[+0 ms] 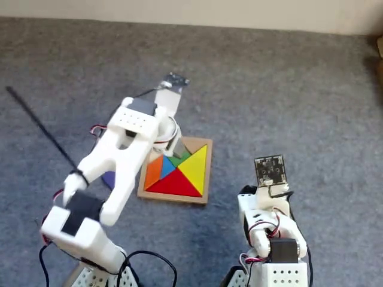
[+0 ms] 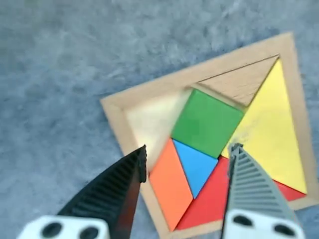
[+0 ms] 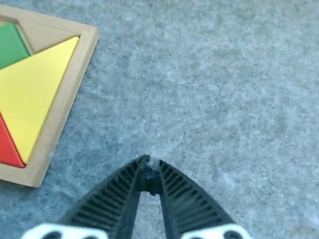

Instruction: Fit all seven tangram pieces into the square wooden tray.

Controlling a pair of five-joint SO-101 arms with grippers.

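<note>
Left gripper (image 2: 188, 148) gapes above tray (image 2: 113, 107), 1 corner slot (image 2: 147, 123) bare.

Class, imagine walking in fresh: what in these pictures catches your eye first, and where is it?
The square wooden tray of bright pieces sits on grey carpet, one corner slot bare. The left gripper hangs open above it; the right gripper is shut over carpet beside it.

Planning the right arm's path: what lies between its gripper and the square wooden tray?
Between the shut right gripper and the rim of the square wooden tray lies bare grey carpet, as the right wrist view shows.
</note>
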